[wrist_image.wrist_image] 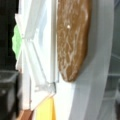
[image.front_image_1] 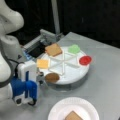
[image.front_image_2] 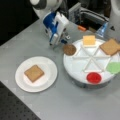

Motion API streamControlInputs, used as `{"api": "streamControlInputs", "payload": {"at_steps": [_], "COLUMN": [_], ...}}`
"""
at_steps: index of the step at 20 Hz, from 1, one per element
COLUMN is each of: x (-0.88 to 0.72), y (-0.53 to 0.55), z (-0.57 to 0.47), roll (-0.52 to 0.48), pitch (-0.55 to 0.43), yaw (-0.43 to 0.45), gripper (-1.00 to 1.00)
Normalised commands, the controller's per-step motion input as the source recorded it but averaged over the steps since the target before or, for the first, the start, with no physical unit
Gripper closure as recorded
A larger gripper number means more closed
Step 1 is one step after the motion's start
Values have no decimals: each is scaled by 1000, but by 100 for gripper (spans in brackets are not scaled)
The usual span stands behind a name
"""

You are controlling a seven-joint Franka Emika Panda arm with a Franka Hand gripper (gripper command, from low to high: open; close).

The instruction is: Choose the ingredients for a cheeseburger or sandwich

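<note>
A round white divided tray (image.front_image_1: 72, 72) (image.front_image_2: 75, 65) holds the ingredients, each in its own place around the rim: a tan toast square (image.front_image_1: 53, 50) (image.front_image_2: 110, 46), a yellow cheese square (image.front_image_1: 42, 63) (image.front_image_2: 89, 40) and a dark brown patty (image.front_image_1: 52, 77) (image.front_image_2: 69, 49). My gripper (image.front_image_1: 40, 77) (image.front_image_2: 63, 40) hangs at the tray's rim right beside the patty. The wrist view shows the patty (wrist_image.wrist_image: 72, 40) close up, with the cheese (wrist_image.wrist_image: 46, 111) at the bottom, and no fingers. On the white plate (image.front_image_1: 57, 110) (image.front_image_2: 47, 65) lies a single toast square (image.front_image_1: 73, 116) (image.front_image_2: 34, 73), the sandwich's only layer.
The tray also holds a green lettuce piece (image.front_image_1: 74, 48) (image.front_image_2: 114, 67) (wrist_image.wrist_image: 17, 42) and a red disc (image.front_image_1: 85, 60) (image.front_image_2: 93, 77). Grey and black equipment (image.front_image_1: 42, 41) (image.front_image_2: 87, 13) stands behind the tray. Grey tabletop lies between plate and tray.
</note>
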Motion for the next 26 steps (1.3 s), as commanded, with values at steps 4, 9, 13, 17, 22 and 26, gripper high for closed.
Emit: {"api": "streamControlInputs", "payload": {"at_steps": [4, 9, 13, 17, 22, 26], "x": [287, 347, 424, 475, 461, 415], "y": [-285, -274, -244, -226, -234, -210], "z": [-86, -92, -106, -127, -113, -80], "roll": [186, 188, 199, 205, 208, 214], "pitch": [-6, -3, 2, 8, 18, 24], "yaw": [233, 217, 180, 146, 119, 94], "gripper": [-100, -100, -100, -100, -100, -100]}}
